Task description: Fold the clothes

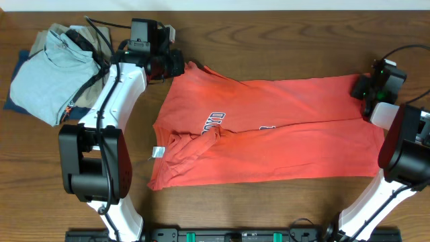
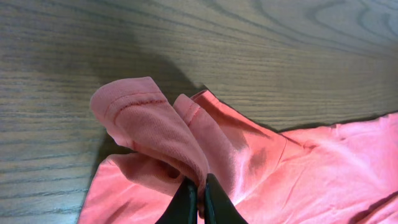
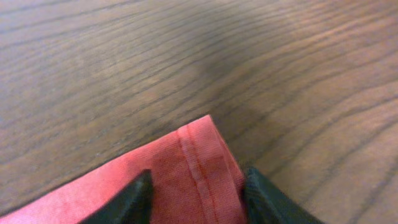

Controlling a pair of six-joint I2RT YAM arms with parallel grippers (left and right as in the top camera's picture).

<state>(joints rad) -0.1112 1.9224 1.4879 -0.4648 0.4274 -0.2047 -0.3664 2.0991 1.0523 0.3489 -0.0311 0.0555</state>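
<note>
Nearest my side of the desk (image 1: pixel 269 40), the coral-red T-shirt (image 1: pixel 269 128) is lying spread across the middle, its long side running left to right. Its near edge is lying flat on the wood. A white tag (image 1: pixel 158 152) is sticking out at the shirt's left edge, and just beyond it the cloth is bunching up beside the navy lettering (image 1: pixel 213 123), of which I'm only reading a part. A crease is running across the shirt from that bunch toward the right.

Farther back, the left gripper (image 2: pixel 199 200) is sitting at the shirt's far left corner, its jaws pressing together on a gathered fold of red cloth that is standing up off the desk. The right gripper (image 3: pixel 196 194) is resting at the far right corner, its jaws standing apart, one on each side of the stitched hem corner, which is lying flat between them.

At the far left, well apart from the T-shirt, a light blue shirt (image 1: pixel 44 81) is lying heaped on a tan garment (image 1: pixel 64 33).
</note>
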